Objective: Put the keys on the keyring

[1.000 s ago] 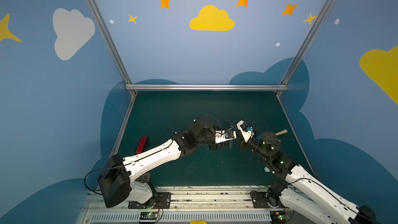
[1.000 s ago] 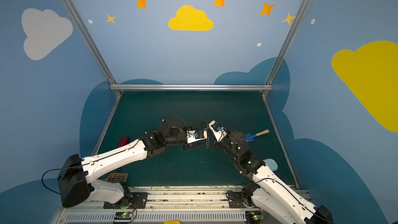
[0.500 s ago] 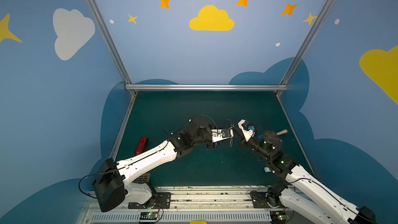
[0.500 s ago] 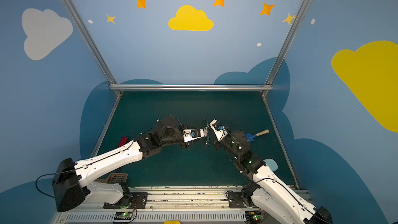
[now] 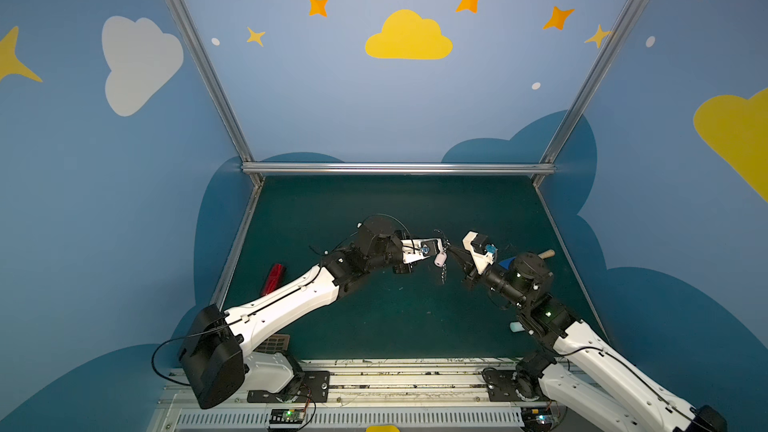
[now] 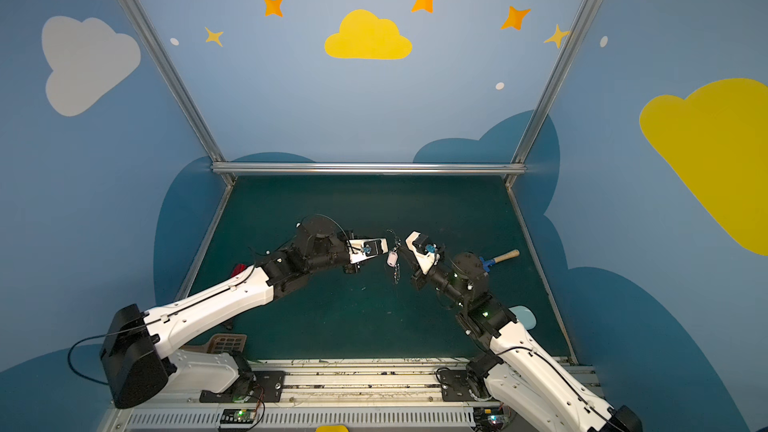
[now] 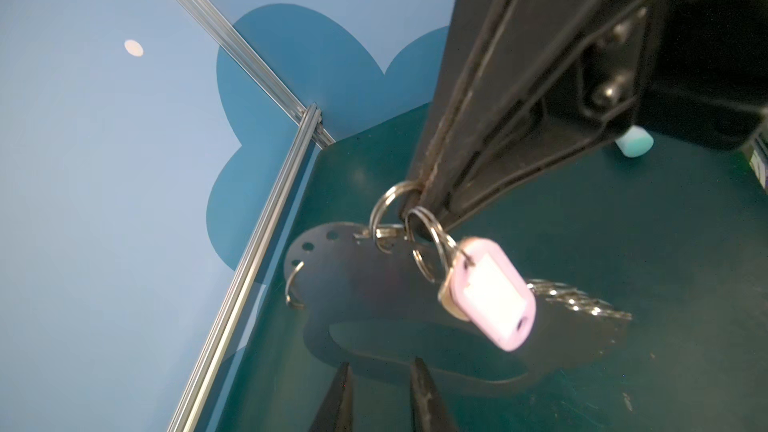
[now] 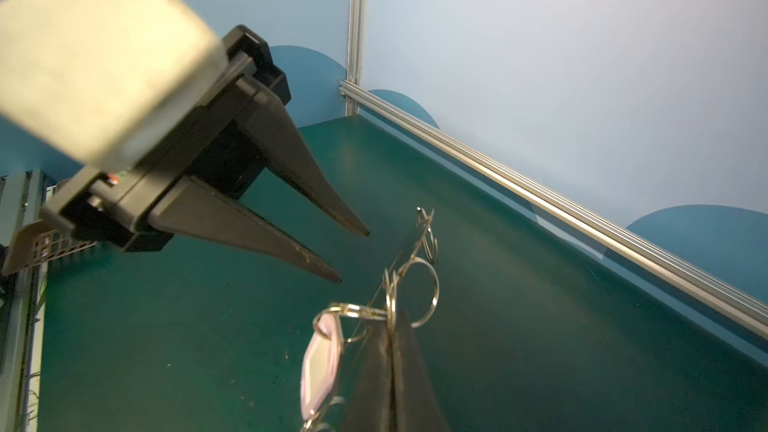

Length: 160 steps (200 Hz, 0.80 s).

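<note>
**Two sets of jaws, tip to tip**

Both arms reached in over the middle of a dark green table (image 5: 374, 209). It stood inside a booth of blue walls (image 5: 374, 110) painted with clouds and stars and edged by aluminium rails (image 5: 395, 168).

The right gripper (image 7: 419, 201) was clenched on a small ring of the keyring (image 7: 353, 284), and the flat grey plate hung below its jaws. The key (image 7: 490, 297), with its pale plastic head, dangled from another ring right at those jaw tips, in front of the plate.

The left gripper (image 8: 353, 257) faced them with its jaws parted and nothing between them, the tips near the plate's edge but apart from it.

A red gadget (image 5: 274, 278) lay on the table well behind the left jaws, beside that arm. A pale blue spatula (image 6: 525, 315) lay well behind the right jaws, partly hidden by that arm.
</note>
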Each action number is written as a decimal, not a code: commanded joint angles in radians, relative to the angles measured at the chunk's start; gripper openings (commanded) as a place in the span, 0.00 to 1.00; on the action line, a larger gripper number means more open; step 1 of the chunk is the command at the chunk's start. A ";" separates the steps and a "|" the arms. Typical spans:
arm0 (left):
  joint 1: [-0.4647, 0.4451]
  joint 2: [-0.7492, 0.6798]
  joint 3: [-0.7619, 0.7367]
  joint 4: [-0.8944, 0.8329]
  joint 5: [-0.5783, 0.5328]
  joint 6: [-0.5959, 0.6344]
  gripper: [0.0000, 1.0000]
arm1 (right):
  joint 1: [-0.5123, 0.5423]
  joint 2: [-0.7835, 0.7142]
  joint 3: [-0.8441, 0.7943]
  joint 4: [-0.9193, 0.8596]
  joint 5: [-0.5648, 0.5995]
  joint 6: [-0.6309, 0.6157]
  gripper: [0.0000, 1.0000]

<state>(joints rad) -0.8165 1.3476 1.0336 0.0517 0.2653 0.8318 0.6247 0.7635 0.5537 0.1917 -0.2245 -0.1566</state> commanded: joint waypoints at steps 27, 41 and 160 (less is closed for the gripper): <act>-0.034 -0.018 -0.021 0.076 0.020 0.046 0.24 | -0.006 -0.007 0.019 0.035 -0.035 0.038 0.00; -0.042 -0.014 -0.013 0.060 0.018 0.059 0.23 | -0.006 -0.002 0.021 0.038 -0.032 0.045 0.00; -0.058 0.005 0.021 0.048 0.015 0.033 0.19 | -0.006 -0.016 0.017 0.014 -0.052 0.040 0.00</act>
<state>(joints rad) -0.8684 1.3460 1.0241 0.0933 0.2775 0.8856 0.6212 0.7685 0.5537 0.1909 -0.2638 -0.1150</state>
